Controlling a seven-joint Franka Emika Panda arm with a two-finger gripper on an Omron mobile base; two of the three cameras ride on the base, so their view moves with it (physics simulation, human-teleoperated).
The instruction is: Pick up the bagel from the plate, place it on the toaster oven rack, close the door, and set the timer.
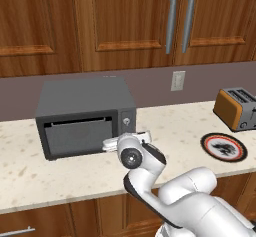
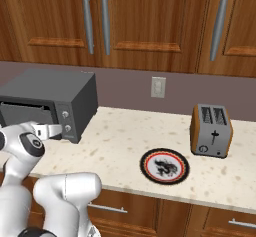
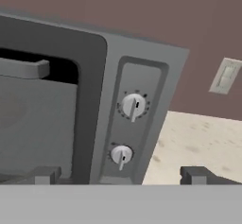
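We face the dark grey boxy toaster oven [image 1: 85,116] on the speckled beige stone table [image 2: 125,141], w/ its grey door [image 1: 79,136] and thin light handle bar [image 3: 23,68] along the top edge; a dark gap shows just above the bar, so door looks not fully seated, can't say for sure. Wire rack and bagel: can't make out. Round plate w/ red rim, black band, white centre [image 2: 164,166] lies bare of any bagel, well apart to the right, near the orange slot toaster [image 2: 211,130].

Task's thing now, we judge: the two small round knobs on the side panel, upper [image 3: 133,106] and lower [image 3: 121,155]. Small, rigid, smooth, prob. slippery; light to turn. Best taken across the knob's rim w/ both tips, squarely, then rolled at the wrist. Which one is the timer we can't tell.

Arm: elbow folded low in front of the table edge, forearm reaching level toward the panel. Pincer [image 3: 120,175] released, tips wide apart, grasping nothing, just short of the lower knob, pointing slightly up at the panel.
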